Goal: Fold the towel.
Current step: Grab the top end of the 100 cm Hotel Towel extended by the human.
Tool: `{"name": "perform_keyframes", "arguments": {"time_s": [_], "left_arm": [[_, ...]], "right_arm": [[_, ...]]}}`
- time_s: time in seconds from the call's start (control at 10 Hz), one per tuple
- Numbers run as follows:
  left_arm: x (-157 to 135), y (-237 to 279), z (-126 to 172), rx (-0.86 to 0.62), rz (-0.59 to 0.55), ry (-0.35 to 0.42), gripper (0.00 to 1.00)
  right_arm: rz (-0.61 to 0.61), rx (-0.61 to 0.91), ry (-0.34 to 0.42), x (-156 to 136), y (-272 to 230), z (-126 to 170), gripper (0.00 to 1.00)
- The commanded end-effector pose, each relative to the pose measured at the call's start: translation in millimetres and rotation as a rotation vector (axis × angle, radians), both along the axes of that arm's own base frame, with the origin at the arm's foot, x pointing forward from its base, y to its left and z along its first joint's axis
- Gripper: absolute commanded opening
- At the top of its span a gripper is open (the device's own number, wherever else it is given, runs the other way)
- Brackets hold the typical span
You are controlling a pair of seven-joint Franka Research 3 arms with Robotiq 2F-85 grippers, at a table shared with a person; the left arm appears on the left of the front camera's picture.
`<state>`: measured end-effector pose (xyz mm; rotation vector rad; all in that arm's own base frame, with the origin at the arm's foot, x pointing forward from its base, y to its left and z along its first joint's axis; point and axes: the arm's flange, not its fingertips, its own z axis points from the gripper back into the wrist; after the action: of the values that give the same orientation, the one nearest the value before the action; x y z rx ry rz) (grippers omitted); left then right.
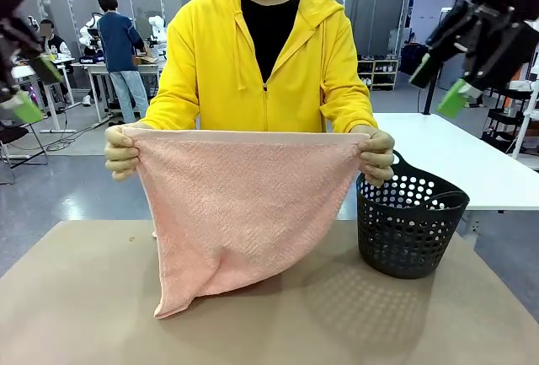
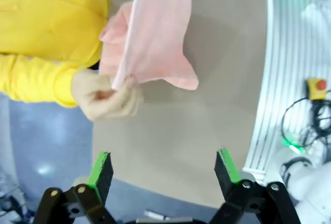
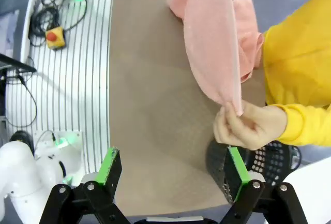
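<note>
One towel (image 1: 244,213), salmon-pink, held up across the worktop (image 1: 354,323) by a person in a yellow hoodie. Two hands are on it, one pinching each top corner: the hand on my left side (image 1: 122,152) and the hand on my right side (image 1: 376,156). The top edge is stretched taut between them and the cloth hangs below it, narrowing toward a lower corner that rests on the worktop, nearer my left. One black perforated basket (image 1: 408,226) stands on the worktop at my right, just beside the towel's hanging edge; I cannot make out anything inside it. My left fingers (image 2: 101,166) are spread wide and grip nothing, two green pads up high and well apart from the cloth. From that wrist I look down on the pinched corner and the hand holding it. My right fingers (image 3: 109,164) are likewise spread wide and bare of any load, raised above the basket's side of the worktop.
</note>
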<state>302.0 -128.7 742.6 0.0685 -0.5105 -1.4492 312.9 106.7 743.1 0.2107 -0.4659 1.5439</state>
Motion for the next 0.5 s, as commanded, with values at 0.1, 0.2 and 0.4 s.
{"name": "perform_keyframes", "arguments": {"time_s": [0.1,0.2,0.4], "left_arm": [[23,-47,17,0.162,-0.096,-0.03,1.0],[28,-61,14,0.168,-0.102,-0.026,1.0],[38,-77,6,0.105,-0.086,-0.033,1.0]], "right_arm": [[0.014,-0.132,-0.065,8,30,21,1.0],[0.021,-0.139,-0.076,11,44,23,1.0],[0.029,-0.165,-0.096,20,69,17,1.0]]}}
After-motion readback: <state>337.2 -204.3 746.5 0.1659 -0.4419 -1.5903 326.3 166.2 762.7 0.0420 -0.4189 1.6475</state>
